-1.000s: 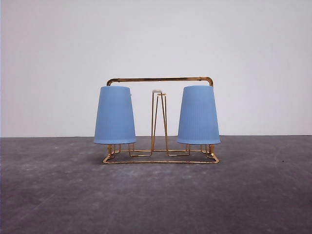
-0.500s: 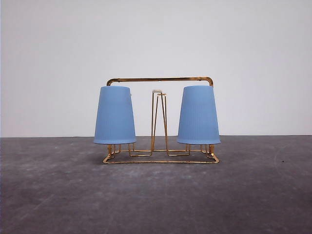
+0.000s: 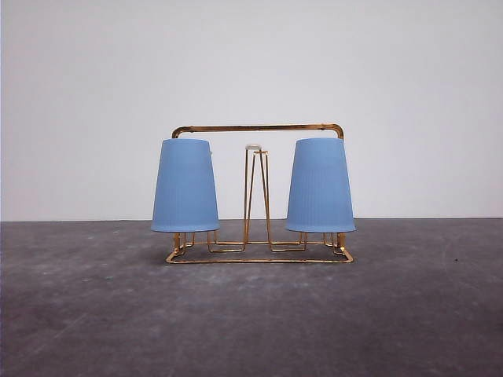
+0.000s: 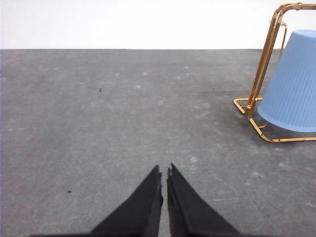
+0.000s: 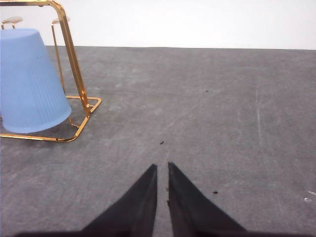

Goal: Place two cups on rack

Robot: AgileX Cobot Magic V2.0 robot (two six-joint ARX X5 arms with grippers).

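Setting: a dark grey, mottled table [image 3: 251, 314] in front of a plain white wall [image 3: 251, 63].
Rack: a thin gold wire cup rack [image 3: 258, 127] with an arched rectangular frame and a flat base stands mid-table, towards the far edge, its long axis running left to right across the front view.
Left cup: a light blue tapered ribbed plastic cup [image 3: 185, 185] hangs mouth down on the rack's left end, its rim just above the base wire.
Right cup: an identical light blue cup [image 3: 320, 185] hangs mouth down on the right end; a bare white-tipped prong [image 3: 253, 148] rises between the two.
Left gripper: the left gripper [image 4: 164, 174] has its black fingers pressed together, holding nothing, low over bare table, well apart from the rack's left end.
Right gripper: the right gripper [image 5: 162, 170] is likewise closed and empty, well apart from the rack's right end.
Key relation: each cup sits forward and inward of its own-side arm, neither arm clearly nearer.
Judgement: both cups look seated, so the task appears complete.
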